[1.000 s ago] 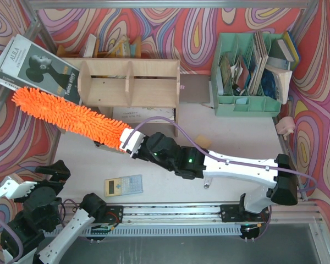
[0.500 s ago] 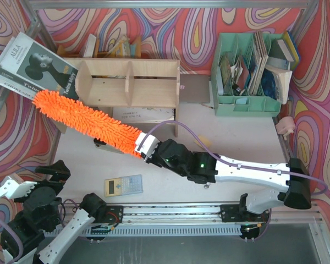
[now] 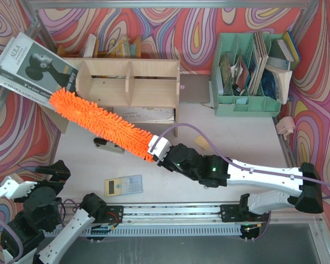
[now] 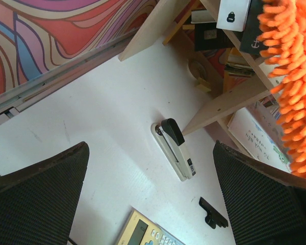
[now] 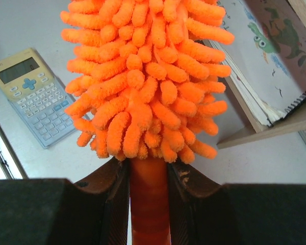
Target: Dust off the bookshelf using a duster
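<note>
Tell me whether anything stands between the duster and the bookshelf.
Nothing visible does. The right hand is shut on the duster, which slants across the bookshelf's front left corner. A magazine lies by its tip at the shelf's left end, and a stapler lies below it.

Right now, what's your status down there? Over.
Left gripper open, idle. Right gripper shut on duster handle. Duster tip beside bookshelf's left end. Stapler lies on table below it.
</note>
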You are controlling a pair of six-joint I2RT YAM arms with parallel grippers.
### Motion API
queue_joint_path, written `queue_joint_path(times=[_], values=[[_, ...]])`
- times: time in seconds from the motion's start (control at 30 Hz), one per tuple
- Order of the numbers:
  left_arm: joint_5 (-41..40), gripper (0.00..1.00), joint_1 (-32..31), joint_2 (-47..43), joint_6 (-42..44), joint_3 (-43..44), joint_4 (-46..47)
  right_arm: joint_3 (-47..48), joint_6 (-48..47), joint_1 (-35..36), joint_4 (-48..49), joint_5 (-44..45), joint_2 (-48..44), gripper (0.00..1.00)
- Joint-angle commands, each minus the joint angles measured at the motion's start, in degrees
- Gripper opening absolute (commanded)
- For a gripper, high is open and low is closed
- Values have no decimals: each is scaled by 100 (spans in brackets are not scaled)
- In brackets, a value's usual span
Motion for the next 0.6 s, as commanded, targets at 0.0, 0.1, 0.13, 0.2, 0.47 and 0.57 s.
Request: queue_joint_path(times=[0.0,0.1,0.13,0.2,0.47,0.57], values=[[-92,98,-22,14,66,-46,42,-25,540,-156,63,581,-364,0],[-78,98,-19,20,75,-53,38,134,531,-155,-4,323,-457,0],[-85,98,-17,30,75,-48,43,222,516,-157,-4,229,-473,0],[-79,98,-21,40,71,-53,43,452,492,-146,40,11,-511,0],[-83,98,-21,16,60,-51,34,1321,456,-128,435,-410,-193,0],[-86,98,-17,16,62,-48,42,1570,662,-134,641,-582,30,0]])
